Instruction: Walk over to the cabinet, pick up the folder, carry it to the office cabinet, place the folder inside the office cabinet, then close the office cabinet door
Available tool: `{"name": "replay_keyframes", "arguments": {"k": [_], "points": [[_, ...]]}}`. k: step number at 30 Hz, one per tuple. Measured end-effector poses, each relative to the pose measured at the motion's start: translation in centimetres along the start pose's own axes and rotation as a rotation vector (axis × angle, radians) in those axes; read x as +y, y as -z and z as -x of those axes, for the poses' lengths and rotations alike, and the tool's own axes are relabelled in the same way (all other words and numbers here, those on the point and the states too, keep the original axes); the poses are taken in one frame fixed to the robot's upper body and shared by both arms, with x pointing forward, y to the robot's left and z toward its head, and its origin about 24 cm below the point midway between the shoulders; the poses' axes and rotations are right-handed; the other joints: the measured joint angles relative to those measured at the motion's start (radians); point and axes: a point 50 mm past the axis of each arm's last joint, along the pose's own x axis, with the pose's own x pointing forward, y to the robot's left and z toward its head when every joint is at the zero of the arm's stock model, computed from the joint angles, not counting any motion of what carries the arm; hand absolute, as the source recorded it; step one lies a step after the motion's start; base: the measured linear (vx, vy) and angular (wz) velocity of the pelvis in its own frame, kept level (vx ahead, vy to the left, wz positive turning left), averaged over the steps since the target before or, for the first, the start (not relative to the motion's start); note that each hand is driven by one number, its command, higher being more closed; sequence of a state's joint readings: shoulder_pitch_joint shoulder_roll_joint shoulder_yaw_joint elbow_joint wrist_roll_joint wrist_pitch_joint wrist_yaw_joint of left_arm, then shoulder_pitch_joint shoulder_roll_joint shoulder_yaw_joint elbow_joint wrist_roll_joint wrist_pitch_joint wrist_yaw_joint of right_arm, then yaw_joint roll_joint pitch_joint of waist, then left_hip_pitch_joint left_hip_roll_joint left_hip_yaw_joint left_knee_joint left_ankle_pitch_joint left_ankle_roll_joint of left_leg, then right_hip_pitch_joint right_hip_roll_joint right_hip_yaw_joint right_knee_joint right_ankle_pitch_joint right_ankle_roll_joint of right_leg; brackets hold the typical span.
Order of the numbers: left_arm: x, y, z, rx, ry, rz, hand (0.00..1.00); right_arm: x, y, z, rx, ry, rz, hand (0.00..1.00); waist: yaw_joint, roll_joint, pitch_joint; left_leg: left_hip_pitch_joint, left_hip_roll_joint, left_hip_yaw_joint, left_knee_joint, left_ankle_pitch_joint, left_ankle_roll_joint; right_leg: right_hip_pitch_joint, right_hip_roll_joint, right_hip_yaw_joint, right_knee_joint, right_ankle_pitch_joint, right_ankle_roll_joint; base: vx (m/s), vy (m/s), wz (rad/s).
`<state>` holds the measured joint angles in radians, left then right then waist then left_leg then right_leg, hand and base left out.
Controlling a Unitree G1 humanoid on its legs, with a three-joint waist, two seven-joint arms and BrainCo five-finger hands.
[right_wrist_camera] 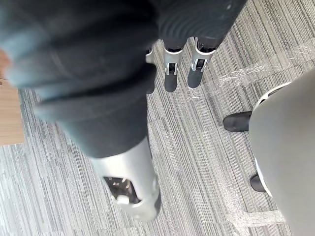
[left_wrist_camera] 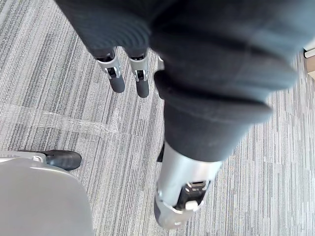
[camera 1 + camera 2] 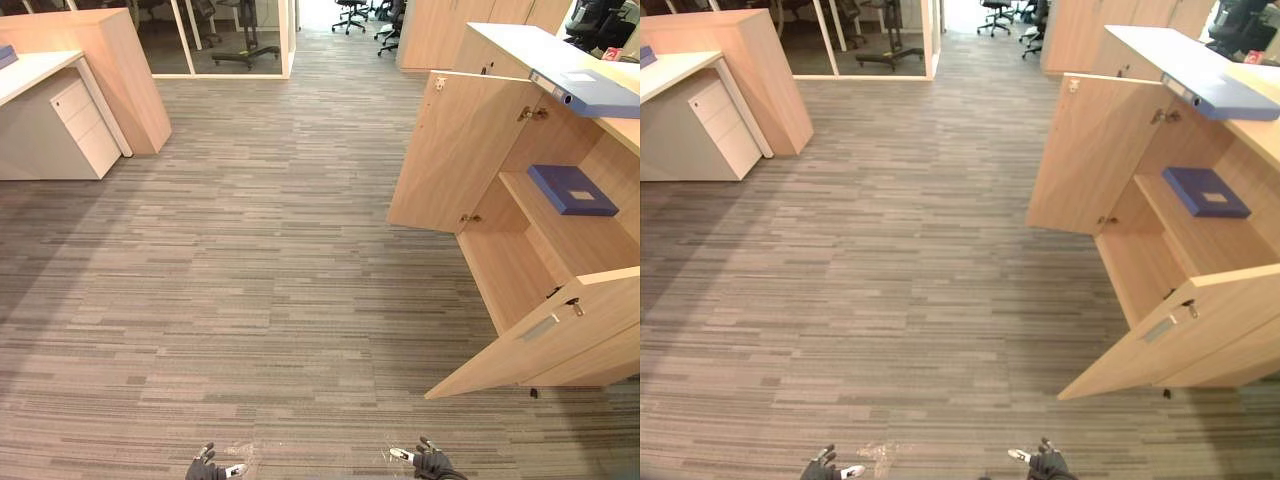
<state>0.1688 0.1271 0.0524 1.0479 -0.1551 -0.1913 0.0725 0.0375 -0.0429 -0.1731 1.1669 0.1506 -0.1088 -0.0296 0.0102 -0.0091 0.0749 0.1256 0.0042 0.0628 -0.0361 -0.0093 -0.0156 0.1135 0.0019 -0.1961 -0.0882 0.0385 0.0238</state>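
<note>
Reading my left robot hand (image 3: 205, 467) and right robot hand (image 3: 432, 463) as spread; blue folder (image 3: 572, 189) lies in the office cabinet (image 3: 455, 150) at two o'clock.

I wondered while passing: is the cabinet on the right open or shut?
Open: the cabinet has both doors swung out over the carpet, showing a shelf with a dark blue folder lying flat.
</note>
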Motion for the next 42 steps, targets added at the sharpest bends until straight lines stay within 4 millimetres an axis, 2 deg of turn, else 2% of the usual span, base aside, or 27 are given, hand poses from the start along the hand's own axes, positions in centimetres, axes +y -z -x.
{"name": "replay_keyframes", "arguments": {"k": [5,23,25,28,29,30,31,32,33,34,36,37,39,40,41,42], "points": [[0.0,-0.1,0.0,-0.01,-0.014,-0.003,0.0,0.3,-0.2,0.0,-0.023,0.004,0.086,0.0,0.0,-0.004,0.002,0.005,0.0,0.006,-0.009,0.0,0.0,-0.002,0.0,0.001,0.0,0.002,-0.002,0.0,0.003,-0.01],[-0.1,-0.9,-0.2,-0.044,0.008,-0.076,0.0,0.7,-0.3,0.0,-0.02,-0.038,0.097,0.0,0.002,-0.01,0.006,0.017,0.0,0.01,-0.013,0.0,0.0,0.012,0.0,0.001,0.005,0.003,-0.003,0.0,0.0,0.0],[0.0,-1.0,-0.2,-0.048,0.01,-0.076,0.0,0.8,-0.3,0.0,-0.017,-0.049,0.099,0.0,0.005,-0.014,0.01,0.012,0.0,0.009,0.007,-0.01,-0.01,0.016,-0.001,0.001,0.006,0.003,-0.004,0.0,0.0,0.0],[0.1,-1.9,-0.3,-0.083,0.012,-0.071,0.0,1.0,-0.5,-0.1,-0.019,-0.066,0.113,0.0,0.008,-0.015,0.04,-0.094,0.018,0.009,0.246,-0.126,-0.029,0.023,0.006,-0.005,0.014,-0.013,-0.015,-0.06,-0.005,0.05],[0.1,-2.3,-0.4,-0.098,0.012,-0.06,0.0,0.9,-0.8,-0.2,-0.026,-0.061,0.089,0.0,0.008,-0.008,0.065,-0.139,0.04,0.011,0.365,-0.172,-0.062,0.038,0.014,-0.032,0.011,-0.026,-0.036,-0.07,-0.009,0.13],[0.2,-2.4,-0.4,-0.103,0.008,-0.05,0.0,0.9,-1.0,-0.2,-0.029,-0.061,0.079,0.0,0.009,-0.007,0.078,-0.169,0.052,0.015,0.442,-0.182,-0.073,0.047,0.019,-0.042,0.007,-0.027,-0.038,-0.11,-0.019,0.22],[0.3,-2.5,-0.4,-0.103,-0.004,-0.02,0.0,1.0,-1.2,-0.2,-0.033,-0.062,0.079,0.0,0.008,-0.003,0.091,-0.261,0.083,0.048,0.633,-0.181,-0.071,0.051,0.03,-0.05,0.011,-0.034,-0.05,-0.09,-0.035,0.17],[0.3,-2.6,-0.4,-0.108,-0.015,0.018,0.0,0.7,-1.2,-0.2,-0.033,-0.056,0.076,0.0,0.013,0.007,0.103,-0.337,0.119,0.07,0.794,-0.143,-0.059,0.063,0.039,-0.05,0.02,-0.041,-0.064,-0.06,-0.038,0.11],[0.3,-2.7,-0.3,-0.111,-0.019,0.031,0.0,0.7,-1.3,-0.3,-0.035,-0.053,0.072,0.0,0.021,0.0,0.109,-0.367,0.133,0.083,0.857,-0.149,-0.045,0.074,0.037,-0.049,0.027,-0.045,-0.068,0.04,-0.021,-0.03],[0.3,-2.6,-0.3,-0.107,-0.023,0.033,0.0,0.6,-1.2,-0.3,-0.03,-0.049,0.059,0.0,0.03,0.002,0.113,-0.402,0.155,0.108,0.913,-0.181,-0.022,0.08,0.028,-0.045,0.034,-0.054,-0.069,0.06,0.012,-0.08],[0.3,-2.6,-0.3,-0.105,-0.031,0.041,0.0,0.5,-1.1,-0.3,-0.02,-0.046,0.061,0.0,0.035,-0.005,0.112,-0.426,0.158,0.114,0.83,-0.197,-0.026,0.079,-0.001,-0.034,0.041,-0.063,-0.057,0.07,0.064,-0.13],[0.3,-2.5,-0.3,-0.102,-0.037,0.047,0.0,0.5,-1.2,-0.3,-0.018,-0.046,0.063,0.0,0.035,-0.005,0.113,-0.421,0.154,0.112,0.729,-0.194,-0.03,0.075,-0.021,-0.022,0.045,-0.068,-0.049,0.15,0.152,-0.19],[0.4,-2.2,-0.3,-0.086,-0.05,0.074,0.0,0.5,-1.5,-0.4,-0.024,-0.045,0.063,0.0,0.031,-0.004,0.113,-0.409,0.134,0.085,0.424,-0.144,-0.058,0.061,-0.068,-0.009,0.051,-0.082,-0.027,0.19,0.205,-0.19],[0.4,-1.8,-0.3,-0.072,-0.062,0.095,0.0,0.3,-1.5,-0.4,-0.024,-0.04,0.061,0.0,0.031,0.002,0.113,-0.392,0.13,0.071,0.252,-0.09,-0.078,0.059,-0.091,0.003,0.053,-0.095,-0.007,0.28,0.369,-0.22],[0.3,-1.2,-0.2,-0.049,-0.071,0.112,0.0,-0.1,-1.5,-0.4,-0.023,-0.032,0.066,0.0,0.034,0.02,0.108,-0.37,0.136,0.049,0.143,-0.064,-0.101,0.061,-0.106,0.014,0.055,-0.112,0.02,0.24,0.322,-0.25],[0.1,-0.9,-0.1,-0.034,-0.074,0.119,0.0,-0.4,-1.5,-0.4,-0.02,-0.025,0.069,0.0,0.036,0.032,0.105,-0.364,0.147,0.05,0.123,-0.053,-0.106,0.069,-0.11,0.022,0.057,-0.123,0.037,0.35,0.468,-0.26]]}}
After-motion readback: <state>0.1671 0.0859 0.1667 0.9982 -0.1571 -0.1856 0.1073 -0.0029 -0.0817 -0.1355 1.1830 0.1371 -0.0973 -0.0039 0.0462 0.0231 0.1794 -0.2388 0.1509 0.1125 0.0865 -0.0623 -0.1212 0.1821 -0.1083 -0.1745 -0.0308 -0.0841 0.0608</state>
